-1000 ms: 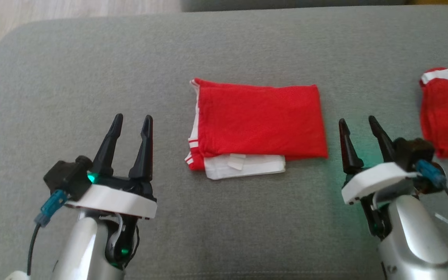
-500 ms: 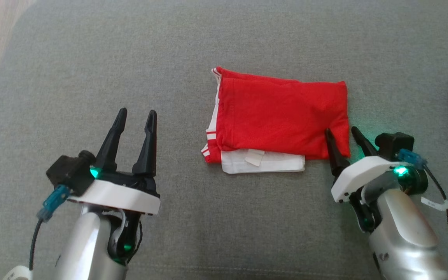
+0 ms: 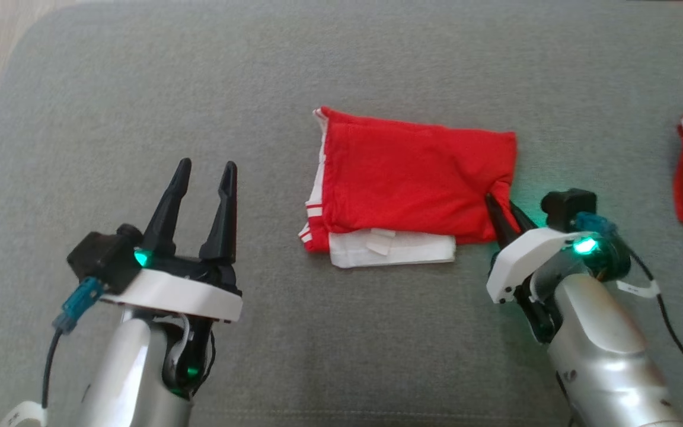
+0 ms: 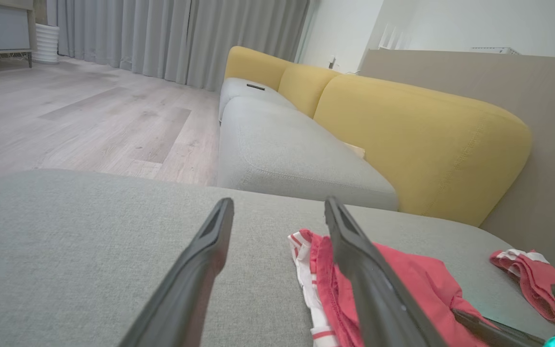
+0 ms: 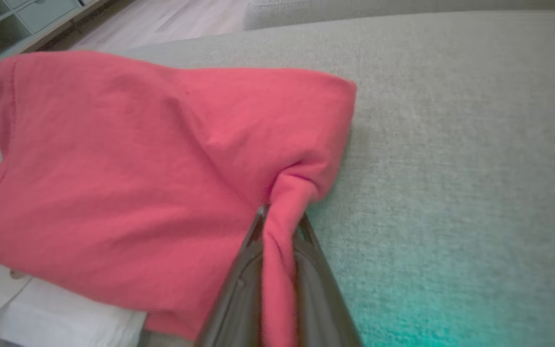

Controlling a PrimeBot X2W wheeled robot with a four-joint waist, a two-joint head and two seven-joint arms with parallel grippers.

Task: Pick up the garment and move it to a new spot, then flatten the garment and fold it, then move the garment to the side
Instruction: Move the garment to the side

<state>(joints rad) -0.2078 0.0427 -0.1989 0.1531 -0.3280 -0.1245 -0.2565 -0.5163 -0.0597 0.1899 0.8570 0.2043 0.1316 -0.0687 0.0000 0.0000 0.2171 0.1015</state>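
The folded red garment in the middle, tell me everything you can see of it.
The red garment is folded into a rough rectangle, lying on the grey cushion. It looks like soft knit cloth, with white stripes at its left edge and a white layer bearing a small tag along the near edge. The right gripper is shut on its near right corner, bunching the cloth into a ridge.
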